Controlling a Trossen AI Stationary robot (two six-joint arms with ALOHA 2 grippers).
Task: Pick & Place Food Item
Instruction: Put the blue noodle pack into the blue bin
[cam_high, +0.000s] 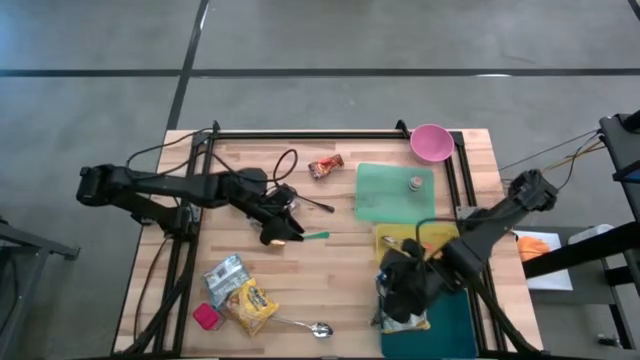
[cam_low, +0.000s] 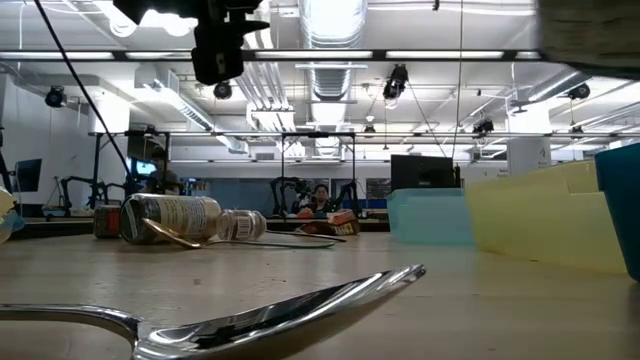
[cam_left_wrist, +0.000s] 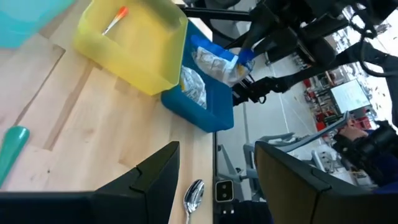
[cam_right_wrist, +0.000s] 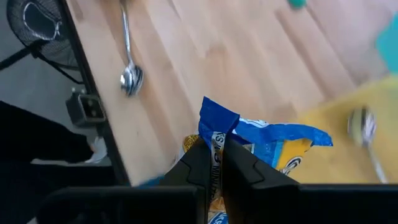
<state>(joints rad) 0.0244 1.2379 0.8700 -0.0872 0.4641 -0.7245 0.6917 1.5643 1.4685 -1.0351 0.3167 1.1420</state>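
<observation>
Worktop: pale wooden slats, cluttered.
Blue bin: at near-right corner, beside yellow bin.
Blue-and-yellow snack bag: above blue bin, clamped in right tool.
Left tool: apart, empty, mid-worktop.
Steel spoon: near edge.

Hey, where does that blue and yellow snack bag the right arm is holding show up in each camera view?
High view: blue and yellow snack bag at lower right, under the right gripper, over the blue bin.
Low view: partly in it, blurred, at the top right corner.
Left wrist view: far off, above the blue bin, bag in the right gripper.
Right wrist view: centre, bag pinched in shut jaws.
Shared landmark: the metal spoon.
</observation>
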